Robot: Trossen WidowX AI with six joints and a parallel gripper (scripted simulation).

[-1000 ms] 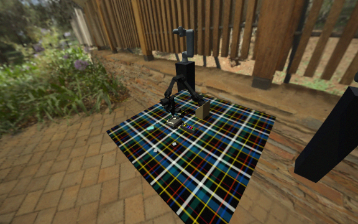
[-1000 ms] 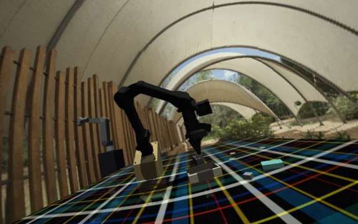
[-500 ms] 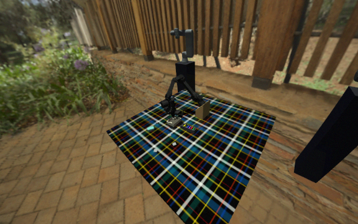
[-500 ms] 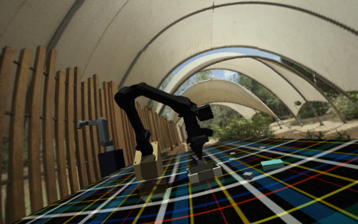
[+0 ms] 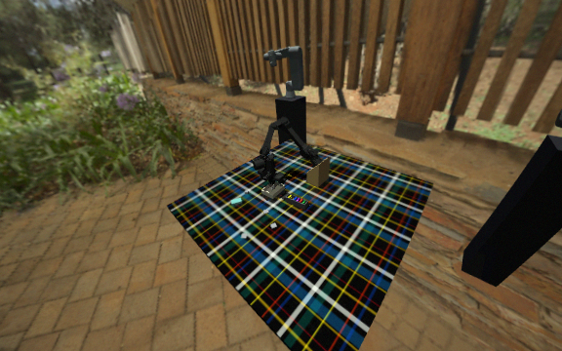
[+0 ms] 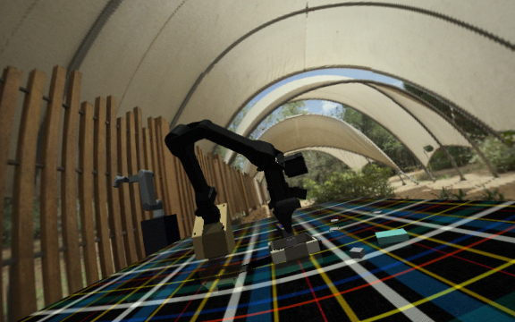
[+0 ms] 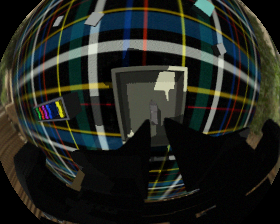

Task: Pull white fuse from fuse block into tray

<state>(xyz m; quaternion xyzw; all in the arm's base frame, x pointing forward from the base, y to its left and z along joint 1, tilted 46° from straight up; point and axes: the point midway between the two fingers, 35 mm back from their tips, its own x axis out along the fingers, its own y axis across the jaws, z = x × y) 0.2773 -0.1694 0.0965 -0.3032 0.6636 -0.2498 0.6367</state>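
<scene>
The tray (image 5: 273, 191) (image 6: 295, 255) (image 7: 116, 100), pale grey and shallow, stands under my gripper (image 5: 273, 183) (image 6: 289, 232) (image 7: 156, 121). The gripper points down into the tray, its fingertips low and a little apart: it is open. The white fuse (image 7: 153, 112) looks grey in the shadow. It is in the tray, by the gap between the fingertips; whether it still touches a finger cannot be told. The black fuse block (image 5: 297, 201) (image 7: 73, 104) stands beside the tray, with several coloured fuses in a row, clear of the fingers.
A tan box (image 5: 318, 174) (image 6: 215, 239) stands by the arm's base. A turquoise block (image 5: 236, 201) (image 6: 392, 236) (image 7: 204, 7) and several small pale pieces, one of them a cube (image 5: 273, 225), lie on the tartan cloth. Another arm on a black pedestal (image 5: 291, 114) (image 6: 159, 234) stands beyond.
</scene>
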